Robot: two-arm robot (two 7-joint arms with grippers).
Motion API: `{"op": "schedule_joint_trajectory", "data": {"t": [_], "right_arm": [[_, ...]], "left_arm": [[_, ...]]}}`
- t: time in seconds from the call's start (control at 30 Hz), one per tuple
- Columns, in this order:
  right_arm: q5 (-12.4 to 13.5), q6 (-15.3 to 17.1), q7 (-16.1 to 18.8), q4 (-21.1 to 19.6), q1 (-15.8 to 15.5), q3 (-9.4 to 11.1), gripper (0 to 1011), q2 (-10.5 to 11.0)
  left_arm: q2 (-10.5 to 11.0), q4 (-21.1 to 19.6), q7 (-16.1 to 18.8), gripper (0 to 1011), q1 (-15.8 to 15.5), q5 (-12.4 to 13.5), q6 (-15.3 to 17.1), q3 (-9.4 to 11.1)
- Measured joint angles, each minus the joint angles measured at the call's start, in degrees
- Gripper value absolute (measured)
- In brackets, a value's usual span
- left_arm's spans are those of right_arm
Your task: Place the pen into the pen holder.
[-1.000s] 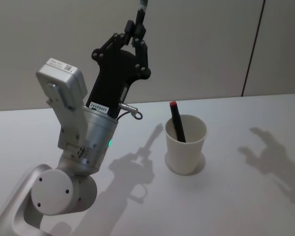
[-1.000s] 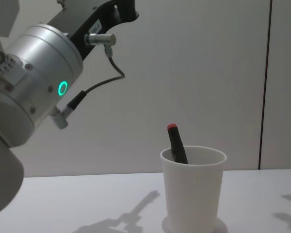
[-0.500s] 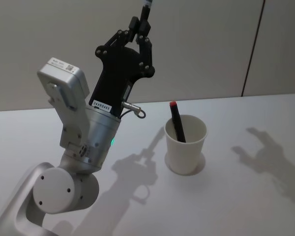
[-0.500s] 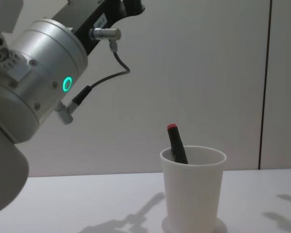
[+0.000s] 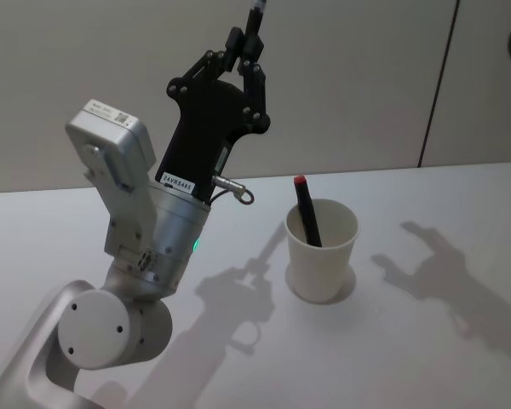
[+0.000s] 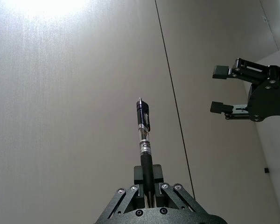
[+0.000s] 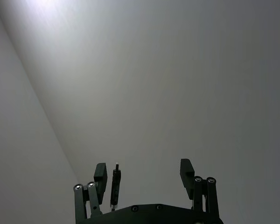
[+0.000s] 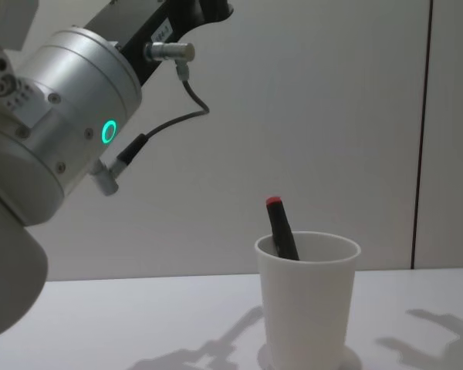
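My left gripper (image 5: 244,48) is raised high to the left of the pen holder, shut on a black pen (image 5: 255,19) that points upward. In the left wrist view the pen (image 6: 143,140) stands up from between the fingers of the left gripper (image 6: 148,182). The pen holder (image 5: 322,249) is a white paper cup on the table, with a dark red-tipped pen (image 5: 306,210) leaning inside it. The chest view shows the pen holder (image 8: 307,301) and the red-tipped pen (image 8: 281,229) from the side. My right gripper (image 7: 143,170) is held up in the air, open and empty, and the left wrist view shows this right gripper (image 6: 220,89) off to one side of the black pen.
The white table (image 5: 426,358) carries shadows of both arms. A plain wall with a dark vertical seam (image 5: 437,81) stands behind. The left arm's silver body (image 8: 58,131) takes up the chest view's left side.
The left arm has lifted and swung slightly toward the cup with the pen in it. The right gripper's shadow on the table has slid left, toward the cup.
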Motion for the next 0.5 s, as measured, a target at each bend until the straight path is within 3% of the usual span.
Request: {"op": "schedule_joint_trajectory", "data": {"t": [0.5], "right_arm": [[1.6,4.9,-4.1,1.1,2.8,-2.7,1001,-3.2]], "left_arm": [[-0.1,0.0,-0.1,116,-0.1,0.0,-0.1,0.0]]}}
